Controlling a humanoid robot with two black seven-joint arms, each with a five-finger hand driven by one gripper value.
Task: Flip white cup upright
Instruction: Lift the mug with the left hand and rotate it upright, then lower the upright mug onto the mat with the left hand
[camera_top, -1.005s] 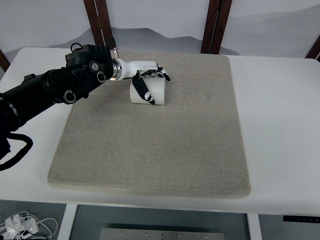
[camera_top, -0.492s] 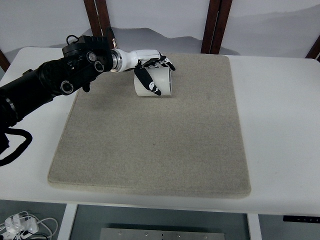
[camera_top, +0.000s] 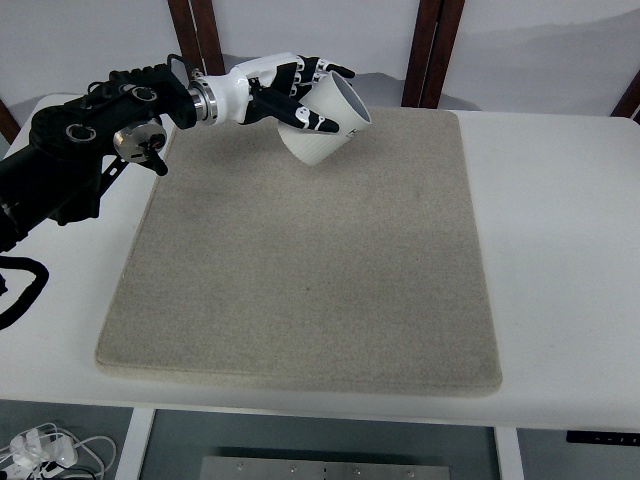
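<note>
My left hand is shut on the white cup and holds it lifted above the far part of the grey mat. The cup is tilted, its open mouth facing up and to the right, its base pointing down toward the mat. My thumb crosses the cup's near side and the other fingers wrap its far side. The black left arm comes in from the left edge. The right arm does not show.
The mat lies on a white table. Dark wooden posts stand behind the table's far edge. Cables lie on the floor at the bottom left.
My left hand has lifted the cup off the mat and moved it up and to the right, turning it from lying on its side to a tilted pose with its mouth upward.
</note>
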